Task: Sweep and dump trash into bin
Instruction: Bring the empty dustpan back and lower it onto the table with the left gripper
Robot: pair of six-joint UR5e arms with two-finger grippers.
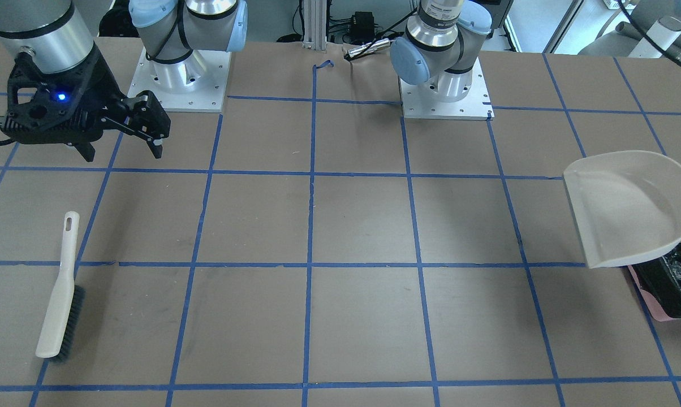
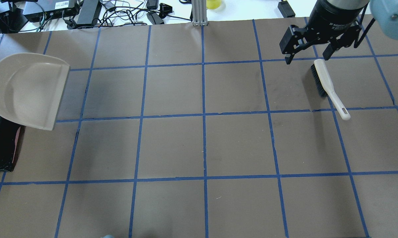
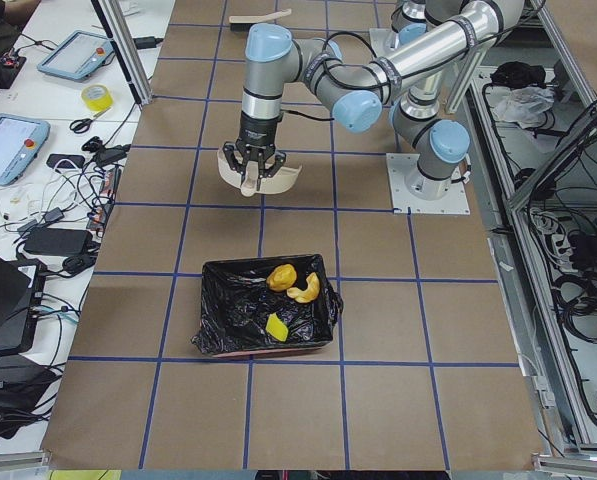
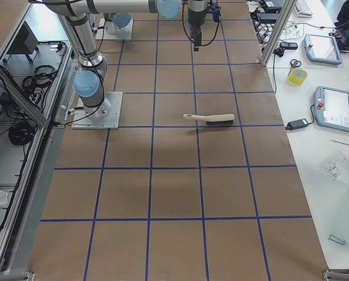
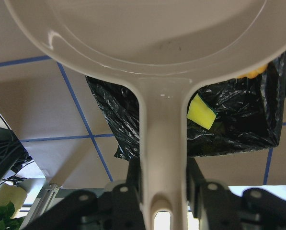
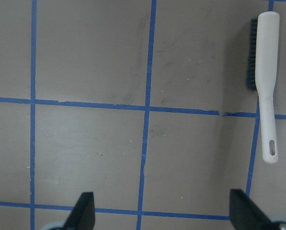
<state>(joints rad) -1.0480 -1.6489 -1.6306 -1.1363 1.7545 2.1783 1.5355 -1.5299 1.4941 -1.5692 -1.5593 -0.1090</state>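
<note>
My left gripper (image 5: 163,176) clamps the handle of the beige plastic dustpan (image 5: 147,38), long axis six-to-twelve. The pink rectangular bin (image 5: 238,120) with black bag, food-like trash (image 5: 201,111) inside, lies below toward one o'clock. My right gripper (image 2: 307,57) hangs wide, empty.

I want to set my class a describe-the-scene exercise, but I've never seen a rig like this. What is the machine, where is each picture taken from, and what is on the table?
It is a robot: two arms bolted to a table marked with blue tape, each ending in a two-finger gripper. Four fixed cameras watch: one facing the robot, one over its shoulders, one at each table end; two more ride on the wrists. The left gripper is shut on the handle of a beige dustpan, held in the air by the bin, a box lined with a black bag. The trash lies in the bin. The right gripper is open and empty; a brush lies on the table nearby.
</note>
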